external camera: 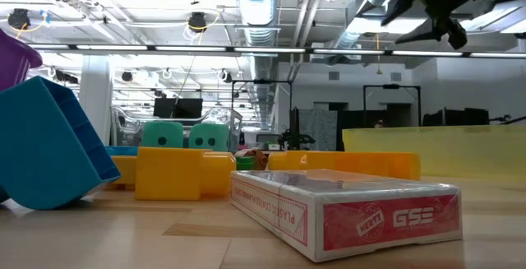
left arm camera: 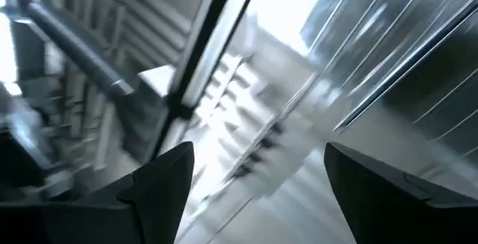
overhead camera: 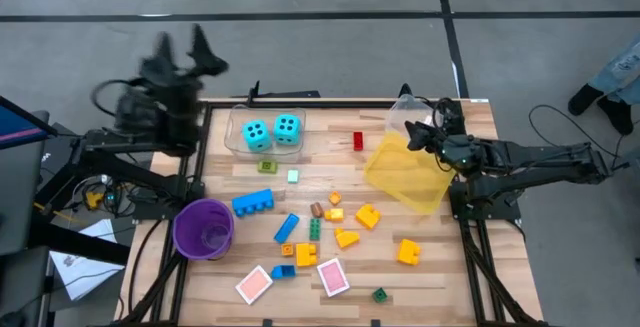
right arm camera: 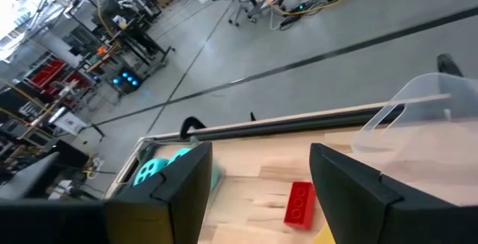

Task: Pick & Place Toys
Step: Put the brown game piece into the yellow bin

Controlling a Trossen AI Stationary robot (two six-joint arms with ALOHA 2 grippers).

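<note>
Barely begun, by the look of it: bricks (overhead camera: 318, 229) and pink cards (overhead camera: 332, 277) scattered mid-worktop toward six o'clock, two cyan dice (overhead camera: 272, 132) at twelve, yellow bin (overhead camera: 405, 172) seemingly empty, left tool (overhead camera: 195, 52) and right tool (overhead camera: 420, 132) gaping, holding nothing.

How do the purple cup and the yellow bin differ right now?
The round purple plastic cup stands upright at the table's left edge; the translucent yellow plastic bin is boxy, larger and sits askew near the right edge, beside the right end effector. Both look empty of toys.
</note>
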